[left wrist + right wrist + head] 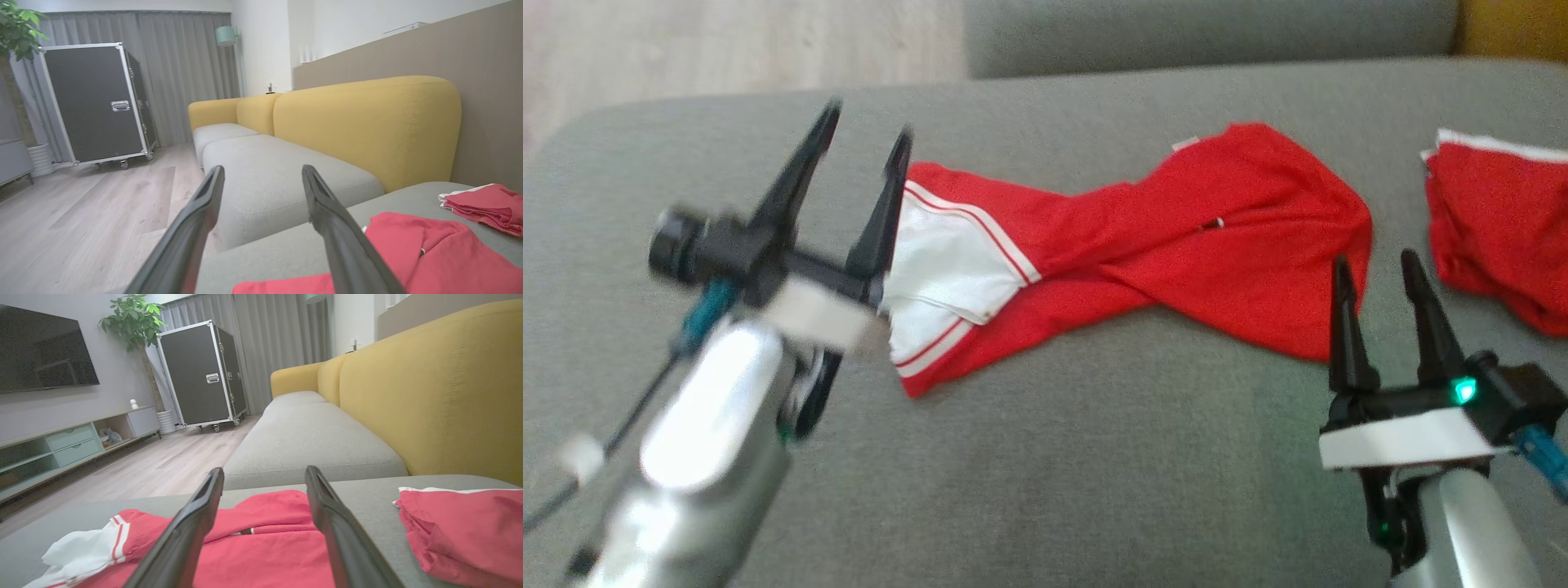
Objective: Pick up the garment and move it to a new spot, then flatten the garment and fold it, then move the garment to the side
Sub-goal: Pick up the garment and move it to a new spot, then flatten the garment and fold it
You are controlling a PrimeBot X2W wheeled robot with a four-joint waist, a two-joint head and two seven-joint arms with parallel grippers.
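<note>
A red garment [1143,245] with a white, red-striped end lies twisted across the grey sofa seat [1045,457]; it also shows as the garment [433,253] and the garment [265,539] in the wrist views. My left gripper [864,135] hovers open at the garment's white left end, nothing between its fingers. My right gripper [1376,269] stands open just below the garment's right end, also holding nothing.
A second red cloth [1503,220], folded with a white edge, lies at the far right of the seat. The yellow backrest [429,388] stands behind, another grey seat cushion [278,183] adjoins, and wooden floor [81,220] lies beyond the seat's edge.
</note>
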